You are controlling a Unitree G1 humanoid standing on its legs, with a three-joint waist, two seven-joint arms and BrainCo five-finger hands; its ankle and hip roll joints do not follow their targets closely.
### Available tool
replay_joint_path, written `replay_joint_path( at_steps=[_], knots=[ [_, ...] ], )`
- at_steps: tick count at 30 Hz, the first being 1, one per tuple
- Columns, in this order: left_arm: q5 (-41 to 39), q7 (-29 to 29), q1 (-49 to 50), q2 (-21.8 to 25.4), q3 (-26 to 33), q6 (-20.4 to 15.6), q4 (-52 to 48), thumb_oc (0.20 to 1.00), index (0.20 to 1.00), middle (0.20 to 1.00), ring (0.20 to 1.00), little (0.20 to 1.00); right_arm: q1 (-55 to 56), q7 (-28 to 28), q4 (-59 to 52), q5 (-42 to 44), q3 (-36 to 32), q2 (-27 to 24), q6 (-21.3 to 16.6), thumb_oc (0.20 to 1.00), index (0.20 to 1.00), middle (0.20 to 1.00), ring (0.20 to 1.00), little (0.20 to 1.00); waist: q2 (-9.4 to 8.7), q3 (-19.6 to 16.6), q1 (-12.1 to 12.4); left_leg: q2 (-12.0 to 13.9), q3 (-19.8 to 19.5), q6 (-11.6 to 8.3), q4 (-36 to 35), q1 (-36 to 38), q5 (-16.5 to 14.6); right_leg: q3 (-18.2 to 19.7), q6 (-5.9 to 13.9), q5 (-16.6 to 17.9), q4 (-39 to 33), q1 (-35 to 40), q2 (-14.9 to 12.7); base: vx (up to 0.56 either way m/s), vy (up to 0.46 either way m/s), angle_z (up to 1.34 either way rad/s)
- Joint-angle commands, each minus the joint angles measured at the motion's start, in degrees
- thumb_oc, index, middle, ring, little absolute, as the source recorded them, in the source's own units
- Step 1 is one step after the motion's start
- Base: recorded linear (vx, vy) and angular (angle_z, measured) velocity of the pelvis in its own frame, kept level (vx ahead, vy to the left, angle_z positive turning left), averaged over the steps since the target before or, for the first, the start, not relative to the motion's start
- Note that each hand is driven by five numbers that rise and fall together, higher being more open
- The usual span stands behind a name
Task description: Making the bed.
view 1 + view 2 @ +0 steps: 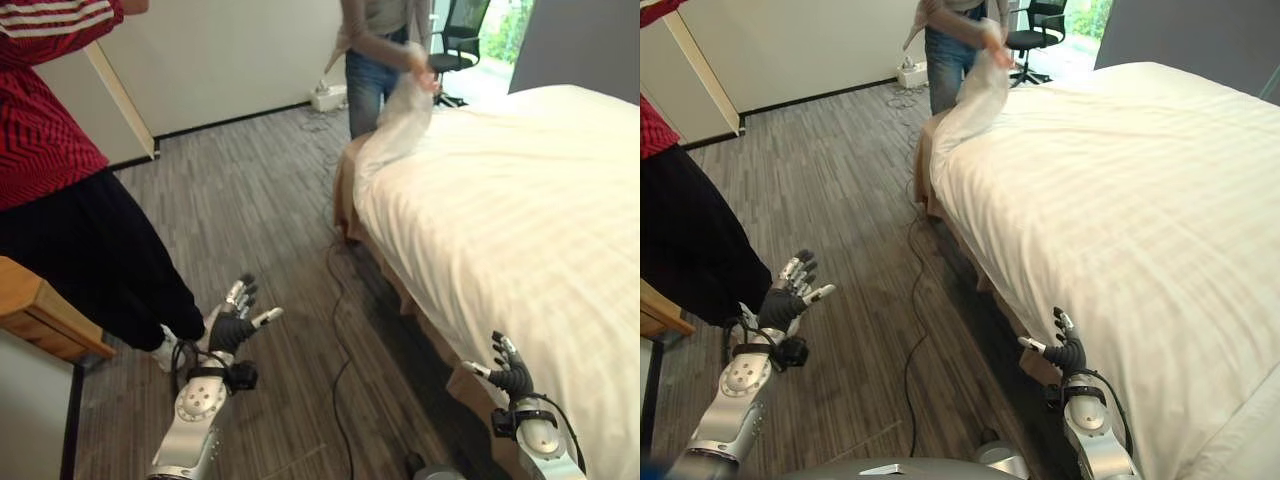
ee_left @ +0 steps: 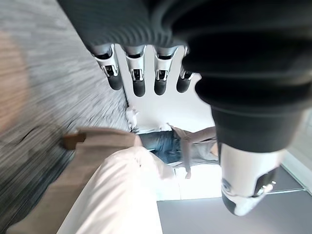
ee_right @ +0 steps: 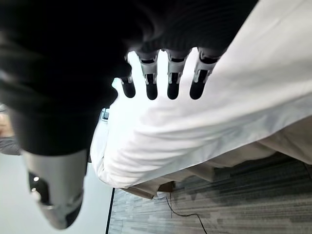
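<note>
A bed with a white striped duvet [image 1: 520, 220] fills the right side, over a tan bed base [image 1: 400, 290]. At its far corner a person [image 1: 378, 45] holds up a bunch of the white cover [image 1: 400, 120]. My left hand [image 1: 233, 325] hovers open over the wood floor, well left of the bed, holding nothing. My right hand [image 1: 510, 375] is open at the bed's near edge, fingers straight beside the hanging duvet [image 3: 204, 126], holding nothing. The left wrist view looks past my left hand [image 2: 139, 73] to the bed corner [image 2: 122, 180] and the person.
A second person in a red striped top and black trousers [image 1: 60, 200] stands close on my left. A wooden furniture corner [image 1: 40, 310] juts in at the left edge. A black cable [image 1: 340, 330] runs along the floor beside the bed. An office chair [image 1: 460, 40] stands at the back.
</note>
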Motion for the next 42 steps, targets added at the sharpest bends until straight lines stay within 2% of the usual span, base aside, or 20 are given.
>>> replay_joint_path(
  at_steps=[1, 7, 8, 11, 14, 17, 19, 20, 22, 25, 29, 30, 32, 33, 35, 36, 37, 38, 40, 42],
  knots=[
    [-1.85, 0.37, -3.14, 2.38, 2.25, -2.68, -0.92, 1.0, 1.0, 1.0, 1.0, 1.0, -5.27, 0.18, -2.52, -0.22, -0.76, 0.55, -2.13, 1.0, 1.0, 1.0, 1.0, 1.0, -0.85, 2.05, 0.41, 3.69, -0.94, -1.86, 1.82, 1.89, -1.11, -2.98, 4.36, -4.13, 4.45, 0.62, -3.96, 0.0, 0.0, 0.0],
    [-1.93, 0.01, -3.15, 2.23, 2.31, -2.74, -1.31, 1.0, 1.0, 1.0, 1.0, 1.0, -5.27, 0.95, -2.14, 0.87, -0.8, 0.6, -2.28, 1.0, 1.0, 1.0, 1.0, 1.0, -0.58, 2.34, 0.37, 3.69, -1.22, -1.8, 1.75, 2.13, -1.28, -3.23, 4.34, -4.36, 4.43, 0.78, -4.08, 0.0, 0.0, 0.0],
    [-2.55, 2.48, -2.55, -5.39, -4.72, 0.65, 10.78, 1.0, 1.0, 1.0, 1.0, 1.0, -10.7, 10.85, 5.89, 18.36, 5.43, 2.9, -5.68, 1.0, 1.0, 1.0, 1.0, 1.0, -1.72, 3.61, 9.35, -2.08, -14.52, -1.14, 3.48, -10.4, -2.82, -3.29, 3.26, -3.24, 5.63, -6.67, -1.43, 0.06, 0.029, 0.0],
    [-0.64, 2.41, -0.89, -4.65, -2.81, 1.56, 7.66, 1.0, 1.0, 1.0, 1.0, 1.0, -9.1, 11.09, 2.98, 15.59, 5.92, 3.27, -4.6, 1.0, 1.0, 1.0, 1.0, 1.0, -2.87, 1.41, 8.95, -2.45, -15.86, -1.02, 0.74, -9.04, -2.61, -3.13, 3.61, -2.68, 3.92, -5.39, -1.74, 0.09, 0.047, 0.02],
    [2.97, 2.54, -2.14, -3.77, -2.32, 2.41, 9.82, 1.0, 1.0, 1.0, 1.0, 1.0, -11.6, 10.6, 3.7, 12.77, 8.32, 3.81, -3.52, 1.0, 1.0, 1.0, 1.0, 1.0, -4.19, 1.2, 9.22, -2.79, -15.54, -0.14, 0.74, -7.84, -3.36, -1.58, 4.06, -2.62, 4.59, -5.08, -2.41, 0.07, 0.053, 0.04],
    [3.58, 2.6, -2.9, -3.5, -2.06, 2.53, 9.83, 1.0, 1.0, 1.0, 1.0, 1.0, -12.44, 10.32, 3.59, 11.77, 8.4, 3.53, -3.46, 1.0, 1.0, 1.0, 1.0, 1.0, -4.45, 1.59, 9.55, -3.09, -15.61, 0.37, 0.74, -7.4, -3.78, -1.78, 4.29, -3.35, 5.95, -5.03, -2.77, 0.04, 0.038, -0.11],
    [5.2, 2.64, -3.73, -2.67, -1.95, 2.47, 8.55, 1.0, 1.0, 1.0, 1.0, 1.0, -12.59, 10.2, 2.56, 10.8, 8.09, 3.48, -3.51, 1.0, 1.0, 1.0, 1.0, 1.0, -4.37, 2.76, 9.99, -3.57, -16.12, 1.05, 0.74, -7.1, -4.11, -2.51, 4.87, -3.93, 12.84, -6.43, -3.23, 0.0, 0.017, 0.0],
    [6.12, 3.92, -5.07, -1.92, -1.95, 2.3, 7.96, 1.0, 1.0, 1.0, 1.0, 1.0, -13.3, 9.49, 1.38, 10.0, 7.66, 3.25, -3.54, 1.0, 1.0, 1.0, 1.0, 1.0, -4.14, 5.07, 9.61, -3.65, -16.8, 1.63, 0.74, -6.8, -3.94, -1.26, 6.19, -0.04, 21.94, -11.14, -3.44, -0.02, 0.02, 0.26],
    [6.79, 4.8, -5.79, -1.93, -2.51, 2.05, 7.45, 1.0, 1.0, 1.0, 1.0, 1.0, -13.67, 8.58, 0.46, 9.08, 6.95, 3.02, -3.59, 1.0, 1.0, 1.0, 1.0, 1.0, -3.13, 6.66, 8.88, -3.09, -17.53, 1.75, 0.74, -6.49, -4.28, 0.47, 5.67, -1.3, 26.47, -14.48, -1.57, 0.03, 0.017, 0.39],
    [8.4, 3.61, -5.8, -1.27, -2.46, 1.37, 4.71, 1.0, 1.0, 1.0, 1.0, 1.0, -14.09, 8.14, -1.21, 8.89, 5.16, 2.2, -4.27, 1.0, 1.0, 1.0, 1.0, 1.0, -2.36, 7.12, 8.29, -2.98, -18.28, 1.3, 0.74, -5.67, -5.28, 0.67, 3.82, -5.27, 22.69, -16.21, 0.64, 0.16, -0.079, 0.23],
    [7.82, 3.81, -6.55, -0.75, -1.63, 0.65, 3.15, 1.0, 1.0, 1.0, 1.0, 1.0, -15.12, 7.67, -2.37, 8.74, 3.57, 1.63, -4.67, 1.0, 1.0, 1.0, 1.0, 1.0, -2.23, 7.38, 6.94, -2.44, -18.79, -0.2, 0.74, -2.57, -8.04, -3.88, 4.55, -1.86, 11.53, -18.76, -2.49, 0.32, -0.213, 0.31],
    [7.63, 2.99, -6.59, -1.02, -1.6, -0.15, 2.71, 1.0, 1.0, 1.0, 1.0, 1.0, -14.96, 7.88, -2.72, 8.5, 3.19, 0.82, -4.86, 1.0, 1.0, 1.0, 1.0, 1.0, -2.57, 6.61, 6.48, -2.71, -19.28, -0.74, 0.74, -0.46, -9.69, -3.18, 4.67, -1.25, 7.93, -17.22, -2.93, 0.45, -0.243, 0.2],
    [7.67, 2.58, -6.13, -1.17, -1.35, -0.29, 2.37, 1.0, 1.0, 1.0, 1.0, 1.0, -14.71, 8.18, -2.51, 8.5, 3.02, 0.46, -4.9, 1.0, 1.0, 1.0, 1.0, 1.0, -2.6, 6.12, 6.54, -2.52, -19.17, -1.21, 1.1, 1.03, -10.36, -2.98, 4.43, -0.63, 7.02, -15.53, -2.86, 0.28, -0.162, 0.45],
    [7.37, 2.43, -5.55, -1.12, -1.12, -0.51, 2.14, 1.0, 1.0, 1.0, 1.0, 1.0, -14.64, 8.56, -2.2, 8.79, 2.93, -0.06, -5.05, 1.0, 1.0, 1.0, 1.0, 1.0, -2.66, 5.76, 6.44, -1.97, -18.93, -1.69, 4.6, 1.15, -11.25, -2.8, 4.01, -0.57, 6.96, -14.14, -2.56, 0.28, -0.226, 0.5],
    [4.9, 2.86, -6.04, -2.03, -1.12, -0.87, 3.03, 1.0, 1.0, 1.0, 1.0, 1.0, -15.09, 8.95, -2.42, 8.72, 3.14, -1.99, -4.86, 1.0, 1.0, 1.0, 1.0, 1.0, -2.99, 7.36, 6.95, 1.23, -19.11, -3.76, 26.08, -6.95, -7.25, -3.03, 1.07, -2.03, 6.45, -9.53, -2.57, 0.27, -0.283, 0.14],
    [4.9, 2.86, -6.15, -2.01, -1.09, -0.89, 3.07, 1.0, 1.0, 1.0, 1.0, 1.0, -15.19, 8.96, -2.4, 8.73, 3.13, -1.96, -4.86, 1.0, 1.0, 1.0, 1.0, 1.0, -3.12, 7.15, 6.68, 1.13, -19.41, -3.78, 26.37, -7.65, -7.01, -3.23, 0.99, -1.78, 6.37, -9.88, -2.73, 0.1, -0.197, 0.07],
    [4.26, 3.12, -6.49, -2.08, -1.2, -1.03, 2.83, 1.0, 1.0, 1.0, 1.0, 1.0, -15.38, 8.74, -2.4, 8.63, 3.2, -2.75, -4.91, 1.0, 1.0, 1.0, 1.0, 1.0, -3.67, 7.96, 7.08, 2.47, -19.4, -4.49, 32.64, -11.03, -3.9, -3.36, -0.37, -2.61, 5.95, -8.63, -2.85, 0.09, -0.17, 0.15],
    [3.94, 3.19, -6.43, -2.2, -1.11, -1.02, 2.61, 1.0, 1.0, 1.0, 1.0, 1.0, -15.3, 8.7, -2.43, 8.74, 3.15, -2.81, -4.76, 1.0, 1.0, 1.0, 1.0, 1.0, -4.2, 8.22, 7.28, 3.91, -18.65, -4.41, 37.15, -12.86, -2.69, -3.65, -1.11, -3.21, 5.62, -7.51, -3.17, 0.19, -0.207, -0.12],
    [3.44, 3.17, -6.15, -2.57, -0.94, -0.76, 2.4, 1.0, 1.0, 1.0, 1.0, 1.0, -15.3, 8.48, -2.32, 8.81, 3.22, -3.2, -4.22, 1.0, 1.0, 1.0, 1.0, 1.0, -4.84, 8.73, 8.09, 5.79, -15.97, -3.57, 39.52, -16.0, -1.93, -3.21, -2.01, -4.34, 4.71, -4.96, -3.14, 0.22, -0.115, -0.28],
    [3.46, 2.95, -5.94, -2.91, -0.88, -0.49, 2.31, 1.0, 1.0, 1.0, 1.0, 1.0, -15.47, 8.67, -2.14, 8.34, 3.56, -3.33, -3.14, 1.0, 1.0, 1.0, 1.0, 1.0, -4.81, 8.94, 9.05, 4.28, -15.49, -2.75, 37.74, -19.51, -3.75, -2.3, -2.04, -5.08, 3.96, -3.06, -2.87, 0.25, -0.008, -0.04]
  ],
)
